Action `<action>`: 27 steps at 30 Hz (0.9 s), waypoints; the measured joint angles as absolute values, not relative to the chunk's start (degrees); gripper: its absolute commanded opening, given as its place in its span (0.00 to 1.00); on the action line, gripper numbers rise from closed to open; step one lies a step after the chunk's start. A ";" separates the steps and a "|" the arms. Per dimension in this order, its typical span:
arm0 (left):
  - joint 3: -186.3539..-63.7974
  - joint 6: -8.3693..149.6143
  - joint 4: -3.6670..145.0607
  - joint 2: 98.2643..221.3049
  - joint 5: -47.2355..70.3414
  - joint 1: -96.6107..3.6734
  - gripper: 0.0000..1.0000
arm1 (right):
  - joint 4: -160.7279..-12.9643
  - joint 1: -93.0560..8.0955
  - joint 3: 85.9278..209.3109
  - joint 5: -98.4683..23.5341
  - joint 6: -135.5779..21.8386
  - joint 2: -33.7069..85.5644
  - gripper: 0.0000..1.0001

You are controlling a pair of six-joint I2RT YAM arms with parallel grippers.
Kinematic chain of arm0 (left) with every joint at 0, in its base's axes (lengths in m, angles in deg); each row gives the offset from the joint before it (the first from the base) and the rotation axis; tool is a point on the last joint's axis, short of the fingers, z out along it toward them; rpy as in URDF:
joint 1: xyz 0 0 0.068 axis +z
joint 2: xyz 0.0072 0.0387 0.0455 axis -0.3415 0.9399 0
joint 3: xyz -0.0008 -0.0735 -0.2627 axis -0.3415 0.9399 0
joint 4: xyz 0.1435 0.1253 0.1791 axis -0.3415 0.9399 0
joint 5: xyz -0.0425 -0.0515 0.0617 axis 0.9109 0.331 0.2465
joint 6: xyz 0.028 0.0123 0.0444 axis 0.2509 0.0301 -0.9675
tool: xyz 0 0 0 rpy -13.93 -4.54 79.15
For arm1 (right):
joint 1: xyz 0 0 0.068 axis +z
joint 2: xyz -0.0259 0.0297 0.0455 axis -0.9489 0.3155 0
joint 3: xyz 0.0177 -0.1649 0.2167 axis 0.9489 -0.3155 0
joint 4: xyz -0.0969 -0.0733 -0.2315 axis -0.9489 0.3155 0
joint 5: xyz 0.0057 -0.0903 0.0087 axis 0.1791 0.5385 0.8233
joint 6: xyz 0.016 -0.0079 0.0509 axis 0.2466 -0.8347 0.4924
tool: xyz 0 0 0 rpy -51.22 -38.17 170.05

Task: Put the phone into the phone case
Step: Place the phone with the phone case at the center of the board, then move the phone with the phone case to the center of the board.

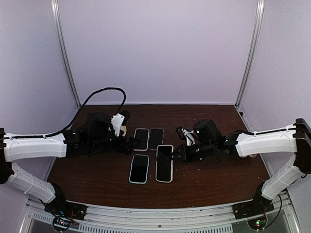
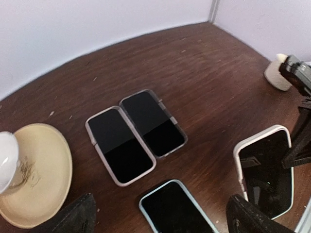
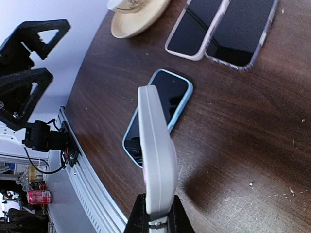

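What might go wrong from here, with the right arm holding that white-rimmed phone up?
1. The right gripper pinches the white-rimmed phone by one long side only, so it may pivot or slip.
2. In the right wrist view it overlaps the blue-rimmed phone; a drop might strike that.
3. The open left gripper hovers close by, so the arms may collide.

In the left wrist view the blue-cased phone (image 2: pixel 172 208) ran off the bottom edge and a white cup (image 2: pixel 6 162) off the left. In the right wrist view the edge-on white-cased phone (image 3: pixel 156 160) hid part of the blue-cased phone, and the right gripper (image 3: pixel 154 217) had its jaws cut off below.
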State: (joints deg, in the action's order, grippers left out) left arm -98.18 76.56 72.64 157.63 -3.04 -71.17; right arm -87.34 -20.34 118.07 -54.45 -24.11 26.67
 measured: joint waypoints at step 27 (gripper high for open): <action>-96.39 82.99 84.90 160.87 -8.39 -68.33 0.98 | -88.70 -25.92 125.09 -61.14 -14.21 49.51 0.49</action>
State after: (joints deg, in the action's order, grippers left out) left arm -96.39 82.99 84.90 160.87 -8.39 -68.33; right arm -88.70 -25.92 125.09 -61.14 -14.21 49.51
